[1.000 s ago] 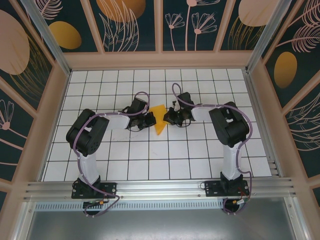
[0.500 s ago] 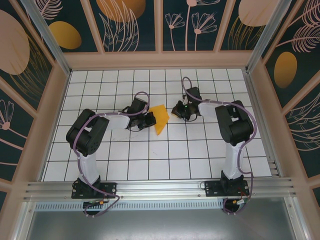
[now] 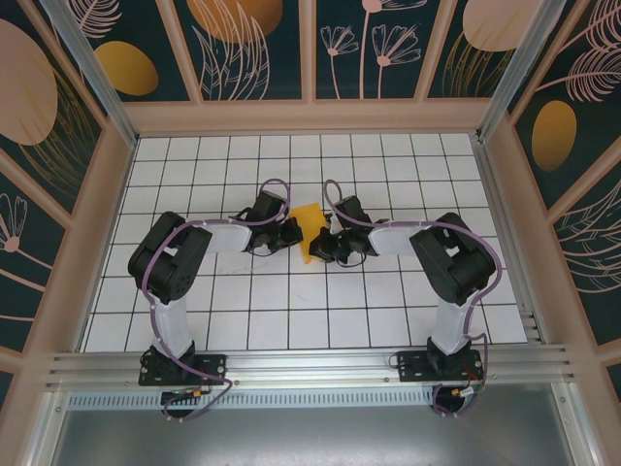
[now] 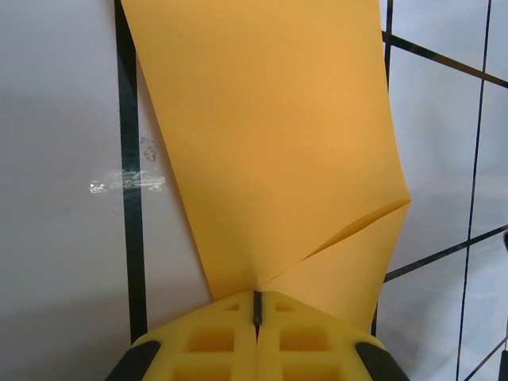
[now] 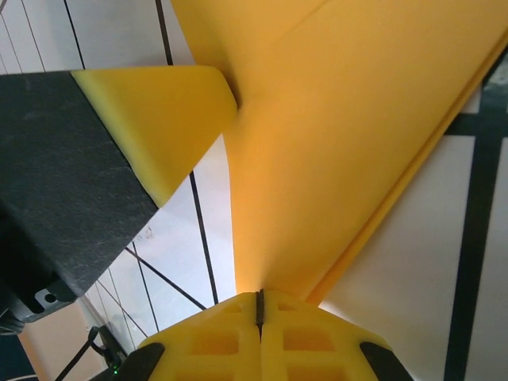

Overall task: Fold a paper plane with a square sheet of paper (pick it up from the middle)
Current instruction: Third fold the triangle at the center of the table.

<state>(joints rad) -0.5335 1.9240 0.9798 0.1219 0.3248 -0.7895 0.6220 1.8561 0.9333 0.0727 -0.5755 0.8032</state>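
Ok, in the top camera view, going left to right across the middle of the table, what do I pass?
left arm → left gripper → paper → right gripper → right arm. Both grippers are shut, the left on the paper's edge, the right empty over the paper.

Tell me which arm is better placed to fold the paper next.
Probably right: the right tool is shut empty over the paper at its near tip, while the left tool clamps its left edge.

The counter [image 3: 243, 311] is white with a black grid. The folded square sheet of paper [image 3: 310, 221] rests mid-counter, with clear tape [image 4: 127, 183] stuck nearby.
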